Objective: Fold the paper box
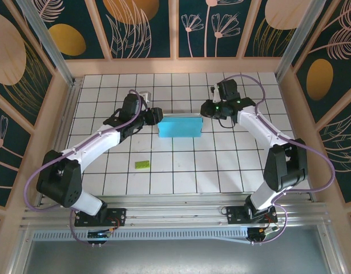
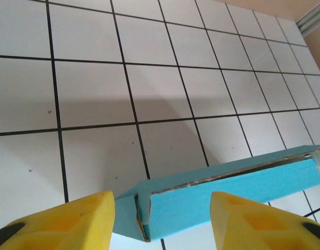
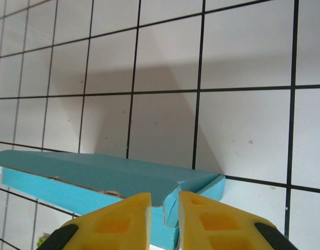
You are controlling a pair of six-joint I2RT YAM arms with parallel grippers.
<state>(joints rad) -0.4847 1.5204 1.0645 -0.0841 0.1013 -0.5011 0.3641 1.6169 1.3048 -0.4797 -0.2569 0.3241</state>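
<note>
left end effector [image 2: 162,208]: parted, astride paper box [image 1: 180,126] end | right end effector [image 3: 165,200]: closing on its end wall

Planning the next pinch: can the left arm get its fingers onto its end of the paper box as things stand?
Probably yes. The left fingers stand apart with the end corner of the paper box between them, and nothing stands in the way. The right fingers are closing on the far end.

A small green piece [image 1: 142,164], perhaps card, lies on the tiled table [image 1: 186,171].
</note>
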